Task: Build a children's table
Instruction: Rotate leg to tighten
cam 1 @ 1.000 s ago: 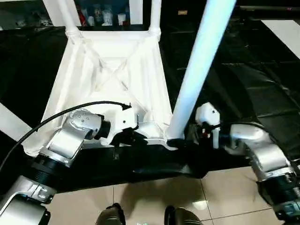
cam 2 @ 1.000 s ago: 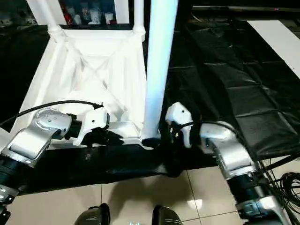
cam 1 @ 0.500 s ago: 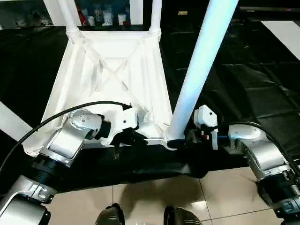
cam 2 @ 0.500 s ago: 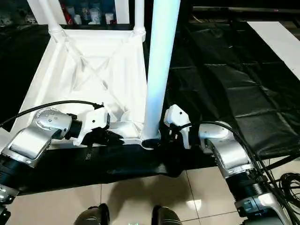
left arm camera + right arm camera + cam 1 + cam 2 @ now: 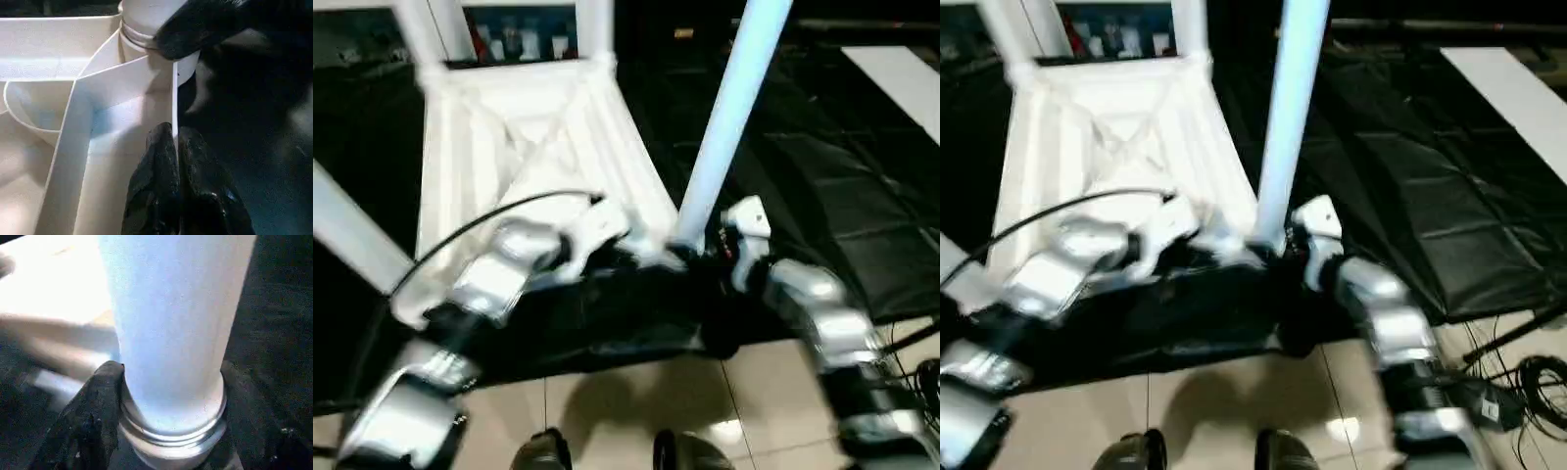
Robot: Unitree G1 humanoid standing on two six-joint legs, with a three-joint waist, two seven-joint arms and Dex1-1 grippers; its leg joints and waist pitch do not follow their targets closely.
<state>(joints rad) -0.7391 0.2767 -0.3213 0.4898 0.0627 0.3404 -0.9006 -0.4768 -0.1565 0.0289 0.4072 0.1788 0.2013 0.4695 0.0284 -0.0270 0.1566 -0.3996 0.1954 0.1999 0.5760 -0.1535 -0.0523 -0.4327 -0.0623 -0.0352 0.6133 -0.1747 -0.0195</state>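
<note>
Tabletop [image 5: 524, 127] lies underside up on black sheeting [image 5: 1449, 225]. My left hand [image 5: 175, 147] pinches the thin rim wall at its near corner. My right hand [image 5: 161, 431] clasps the base of the upright leg [image 5: 729, 108], seated in that corner's socket [image 5: 146, 29].

Black sheet [image 5: 822, 176] is covering the work surface w/ creases showing, spreading out beyond the right gripper [image 5: 710, 257] and under both arms. Upside-down tabletop [image 5: 524, 127] is lying directly on it, ribbed underside facing up, near edge right at the left gripper [image 5: 173, 147]. Sheet's front edge is hanging just behind the grippers, toward the robot; beige tiled floor [image 5: 607, 411] is showing below that. White panel [image 5: 1513, 93] is lying well beyond the right gripper, on its outer side.
</note>
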